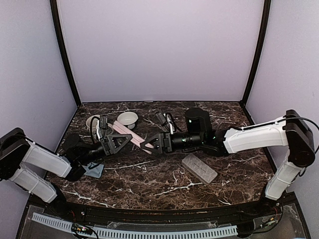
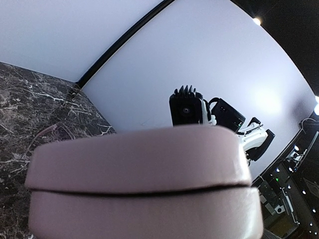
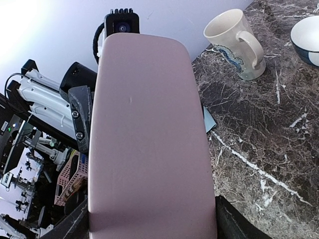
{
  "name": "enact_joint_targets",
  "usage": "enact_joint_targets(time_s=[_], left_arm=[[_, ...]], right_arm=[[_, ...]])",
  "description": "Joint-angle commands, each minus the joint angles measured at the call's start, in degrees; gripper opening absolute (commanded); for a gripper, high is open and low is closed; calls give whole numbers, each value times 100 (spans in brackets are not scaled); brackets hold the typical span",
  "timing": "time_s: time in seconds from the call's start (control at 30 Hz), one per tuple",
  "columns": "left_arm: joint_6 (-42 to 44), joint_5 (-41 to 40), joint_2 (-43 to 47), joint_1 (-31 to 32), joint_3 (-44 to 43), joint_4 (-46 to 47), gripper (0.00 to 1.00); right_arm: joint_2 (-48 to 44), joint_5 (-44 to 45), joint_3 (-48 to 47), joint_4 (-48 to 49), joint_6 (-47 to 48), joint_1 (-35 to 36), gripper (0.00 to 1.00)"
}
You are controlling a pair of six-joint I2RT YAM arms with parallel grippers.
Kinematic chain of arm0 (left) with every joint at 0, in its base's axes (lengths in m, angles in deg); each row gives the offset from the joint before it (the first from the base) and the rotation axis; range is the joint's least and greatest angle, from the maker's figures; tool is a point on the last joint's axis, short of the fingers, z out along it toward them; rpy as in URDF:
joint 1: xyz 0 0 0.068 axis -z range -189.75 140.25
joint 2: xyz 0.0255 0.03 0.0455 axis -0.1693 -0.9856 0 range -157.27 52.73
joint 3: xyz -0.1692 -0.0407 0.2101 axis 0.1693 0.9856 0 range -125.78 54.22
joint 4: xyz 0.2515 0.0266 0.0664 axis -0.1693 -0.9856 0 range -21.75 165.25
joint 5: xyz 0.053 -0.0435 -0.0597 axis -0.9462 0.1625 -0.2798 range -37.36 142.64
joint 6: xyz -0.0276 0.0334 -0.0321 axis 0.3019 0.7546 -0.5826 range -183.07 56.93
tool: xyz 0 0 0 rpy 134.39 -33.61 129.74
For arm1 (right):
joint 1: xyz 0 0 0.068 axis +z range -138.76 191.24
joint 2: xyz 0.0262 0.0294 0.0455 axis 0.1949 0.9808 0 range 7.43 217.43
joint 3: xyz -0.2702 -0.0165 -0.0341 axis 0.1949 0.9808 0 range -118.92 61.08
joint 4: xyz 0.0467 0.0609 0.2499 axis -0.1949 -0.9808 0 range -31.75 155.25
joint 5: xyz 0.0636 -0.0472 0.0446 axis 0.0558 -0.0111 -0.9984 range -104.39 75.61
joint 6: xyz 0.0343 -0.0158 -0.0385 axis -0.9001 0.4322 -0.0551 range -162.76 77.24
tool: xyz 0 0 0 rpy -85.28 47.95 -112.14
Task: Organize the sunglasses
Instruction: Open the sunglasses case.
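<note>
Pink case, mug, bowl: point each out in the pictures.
Pink case (image 3: 149, 139): right wrist view, middle of its broad face.
Mug (image 3: 227, 40): right wrist view, its side.
Bowl (image 1: 128, 123): top view, its near wall.

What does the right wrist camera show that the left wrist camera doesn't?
Only the right wrist view: a white ceramic mug, the edge of a white bowl, and a corner of light-blue cloth poking out beside the pink oblong case. Only the left wrist view: what looks like a thin red-framed pair of glasses lying on the dark marble table behind that case. Both: the case, up close, and the table.
</note>
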Motion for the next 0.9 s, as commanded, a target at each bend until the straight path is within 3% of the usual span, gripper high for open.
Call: enact_joint_targets(time_s=[0.0,0.4,0.57,0.87], left_arm=[[623,397,161,15,-40,-267,0],[645,782,-171,20,-122,-136,0],[616,859,-249,30,-131,-81,0],[732,998,-222,28,-107,-145,0]], right_arm=[[116,-94,-322,-741,502,127,65],[282,-328,-512,-891,733,179,87],[256,-323,-521,-978,838,181,87],[272,-554,-508,-854,793,118,74]])
